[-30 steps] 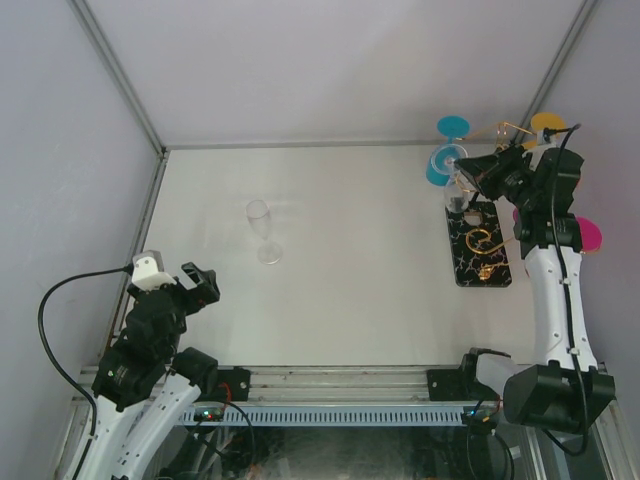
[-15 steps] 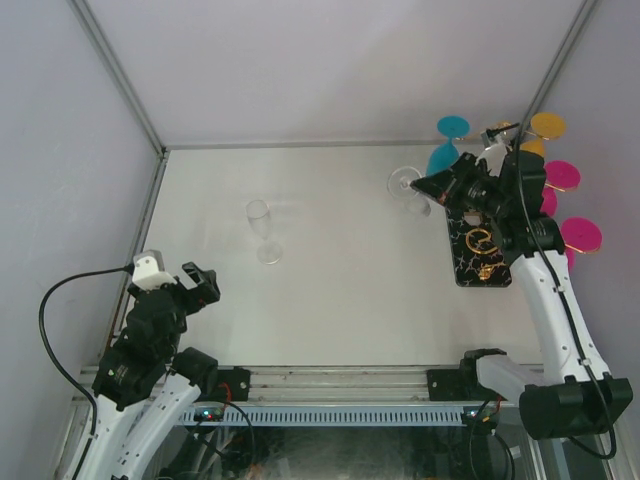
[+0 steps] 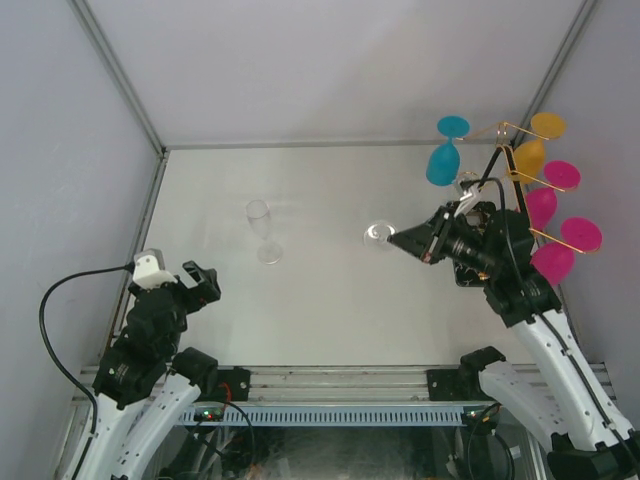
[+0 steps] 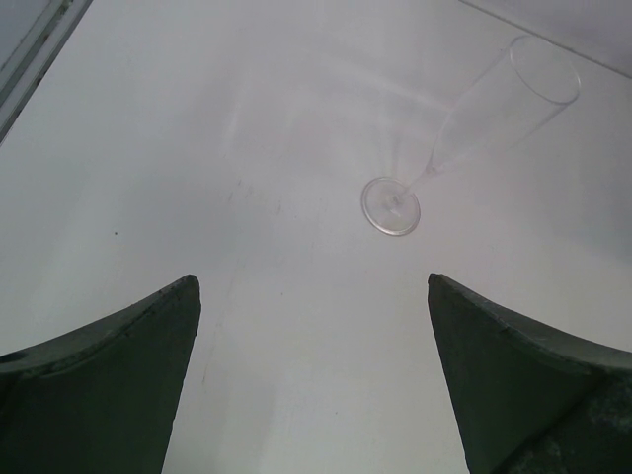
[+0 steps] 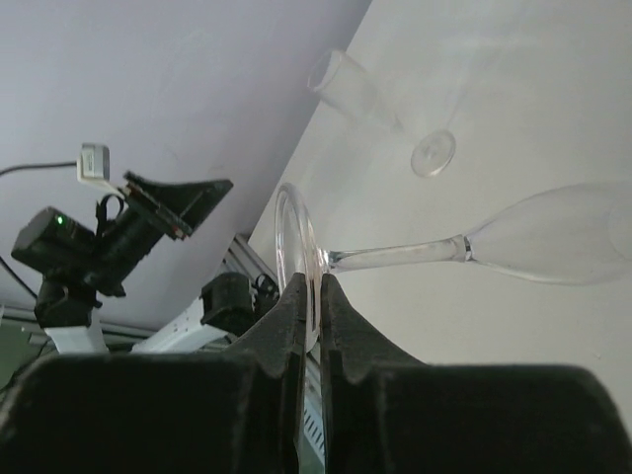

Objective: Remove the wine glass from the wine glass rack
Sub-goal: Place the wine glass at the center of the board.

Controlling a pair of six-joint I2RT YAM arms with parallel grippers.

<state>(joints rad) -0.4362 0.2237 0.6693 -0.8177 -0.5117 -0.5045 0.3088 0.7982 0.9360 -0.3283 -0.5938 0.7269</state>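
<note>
My right gripper (image 3: 397,238) is shut on the round foot of a clear wine glass (image 3: 378,233), which hangs in the air over the table, left of the wine glass rack (image 3: 508,130). In the right wrist view the gripper (image 5: 311,284) pinches the foot edge-on, and the wine glass (image 5: 553,242) lies sideways, stem and bowl stretching right. The rack's gold wire arms carry a teal glass (image 3: 442,162), a yellow glass (image 3: 530,152) and pink glasses (image 3: 543,205); my right arm hides its base. My left gripper (image 3: 176,284) rests open at the near left, its gripper (image 4: 311,284) holding nothing.
A clear flute (image 3: 262,230) stands upright on the white table (image 3: 330,310), left of centre; the flute (image 4: 474,114) is ahead of my left fingers. The flute (image 5: 348,89) also shows beyond the held glass. Grey walls close the back and sides.
My right arm has drawn the clear wine glass away from the rack, leftward and toward the near side, over the table. The left arm has not moved.
</note>
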